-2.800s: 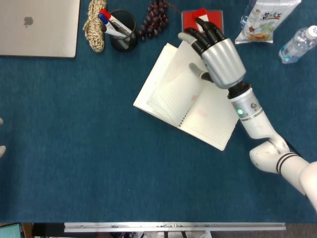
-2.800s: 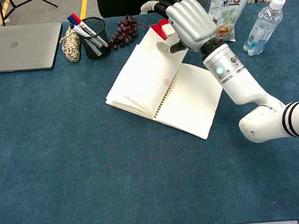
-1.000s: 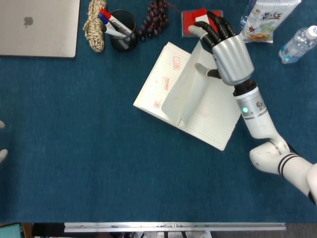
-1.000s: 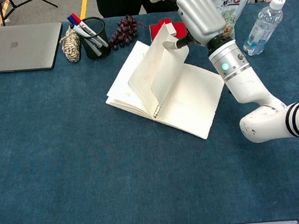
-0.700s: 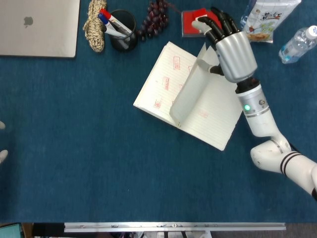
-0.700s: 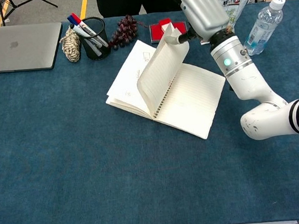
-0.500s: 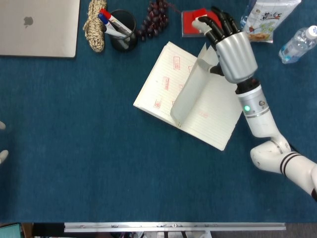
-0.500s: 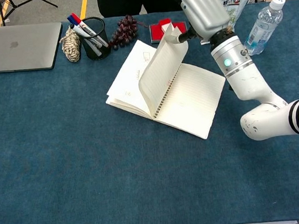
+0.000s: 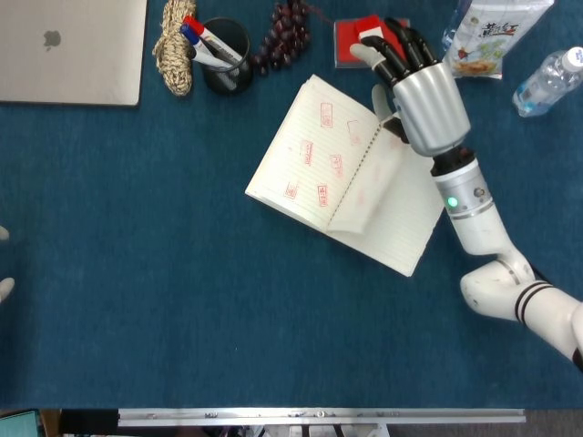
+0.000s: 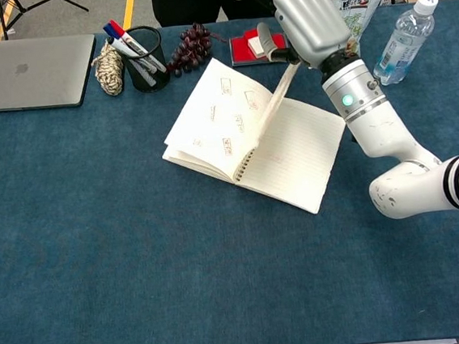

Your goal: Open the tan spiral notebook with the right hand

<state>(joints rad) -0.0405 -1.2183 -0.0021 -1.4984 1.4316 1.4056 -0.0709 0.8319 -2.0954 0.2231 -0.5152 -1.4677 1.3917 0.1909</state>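
The spiral notebook (image 9: 305, 150) lies open on the blue cloth, its left page (image 10: 212, 121) marked with small red stamps. One loose page (image 10: 273, 103) stands nearly upright over the spiral and leans toward the lined right side; it looks blurred in the head view. My right hand (image 9: 424, 91) hovers over the notebook's far edge, fingers pointing toward the red box. The page's top corner reaches the underside of the hand, and the thumb (image 10: 263, 34) is off the paper. Only white slivers of my left hand (image 9: 4, 284) show at the left edge.
A red box (image 9: 353, 41) lies just beyond the right hand's fingers. Grapes (image 9: 287, 36), a black pen cup (image 9: 226, 56) and a rope coil (image 9: 178, 45) line the back. A laptop (image 9: 68, 45) sits back left; a snack bag (image 9: 487, 36) and water bottle (image 9: 547, 82) back right.
The pinched page has swung from the left side over the spiral toward the right, uncovering the stamped page. The right hand's thumb has come off the paper.
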